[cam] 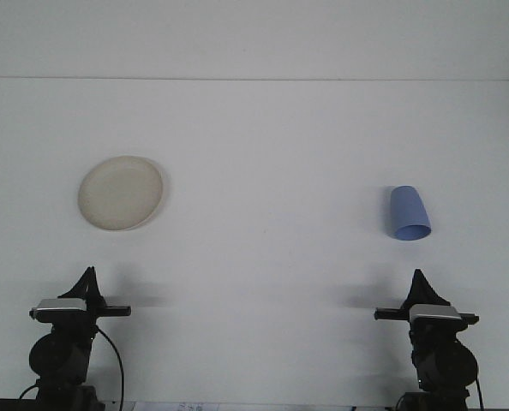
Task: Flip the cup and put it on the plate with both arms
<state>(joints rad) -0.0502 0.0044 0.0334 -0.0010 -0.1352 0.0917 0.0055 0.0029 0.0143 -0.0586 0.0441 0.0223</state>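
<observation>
A round cream plate (121,193) lies flat on the white table, left of centre. A light blue cup (408,213) rests on the table at the right, its wider end toward me and its narrower end away. I cannot tell whether it stands mouth-down or lies on its side. My left gripper (87,279) sits low at the near left edge, well short of the plate, its tips together and holding nothing. My right gripper (420,280) sits low at the near right, just short of the cup, also closed and holding nothing.
The white table (272,171) runs back to a white wall at the far edge. Black arm bases and cables show at the bottom left and bottom right corners.
</observation>
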